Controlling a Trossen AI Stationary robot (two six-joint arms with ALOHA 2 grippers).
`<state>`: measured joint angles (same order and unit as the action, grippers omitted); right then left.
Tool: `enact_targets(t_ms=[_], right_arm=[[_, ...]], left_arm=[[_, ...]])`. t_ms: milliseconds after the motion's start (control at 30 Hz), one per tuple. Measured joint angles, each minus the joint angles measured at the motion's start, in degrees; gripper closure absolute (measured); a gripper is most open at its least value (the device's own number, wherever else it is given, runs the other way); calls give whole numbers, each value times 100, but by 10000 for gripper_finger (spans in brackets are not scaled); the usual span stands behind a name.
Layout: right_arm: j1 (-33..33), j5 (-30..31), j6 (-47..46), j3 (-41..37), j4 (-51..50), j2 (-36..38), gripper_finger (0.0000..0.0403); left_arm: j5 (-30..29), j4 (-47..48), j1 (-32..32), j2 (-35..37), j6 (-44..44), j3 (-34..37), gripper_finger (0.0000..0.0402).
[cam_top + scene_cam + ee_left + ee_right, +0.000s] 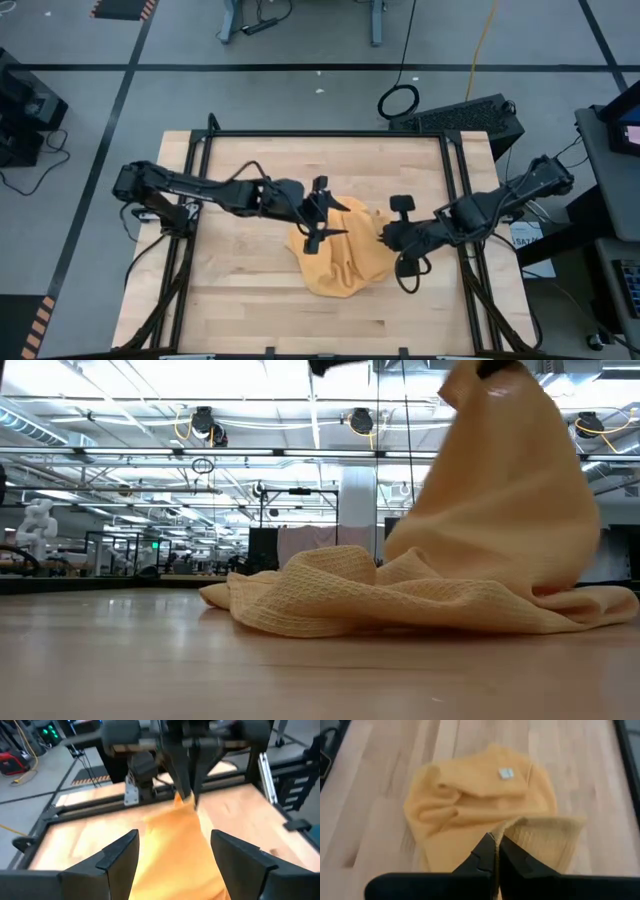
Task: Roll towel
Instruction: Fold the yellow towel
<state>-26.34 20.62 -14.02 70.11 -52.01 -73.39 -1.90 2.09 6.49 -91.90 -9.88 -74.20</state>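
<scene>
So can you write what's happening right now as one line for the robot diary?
step: lifting | right claw: shut on towel edge, raised | left claw: open over towel | towel: bunched on table, not rolled

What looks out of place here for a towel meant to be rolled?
The towel lies crumpled in a heap mid-table, not flat. The right gripper pinches one edge and lifts it; the left gripper hangs open over it.
</scene>
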Motion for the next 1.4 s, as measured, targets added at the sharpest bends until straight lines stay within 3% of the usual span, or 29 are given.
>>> enact_targets(t_ms=[200, 367, 433, 667, 933, 1067, 1267, 1400], right_arm=[[-155, -173, -111, -5, -245, 0, 402], [-158, -299, -13, -5, -224, 0, 402], [-154, -299, 37, -5, -223, 0, 403], [-154, -299, 397, -5, -83, 0, 403], [-151, -299, 659, -5, 46, 1, 403], [-151, -297, 723, -5, 79, 3, 403], [-151, -277, 725, -5, 71, 3, 403], [-151, -275, 725, -5, 10, 3, 403]], left_arm=[[-316, -1632, 1, -505, -529, 399, 151], [-6, -2529, -47, -1023, -1088, 396, 151], [232, -2657, -73, -1255, -1290, 303, 151], [213, -2714, -112, -1817, -1952, -127, 151], [735, -2669, -196, -1906, -2466, -294, 159], [1183, -2646, -198, -1906, -2555, -294, 215], [1206, -2679, -198, -1906, -2506, -294, 376], [1223, -2622, -198, -1906, -2390, -294, 389]])
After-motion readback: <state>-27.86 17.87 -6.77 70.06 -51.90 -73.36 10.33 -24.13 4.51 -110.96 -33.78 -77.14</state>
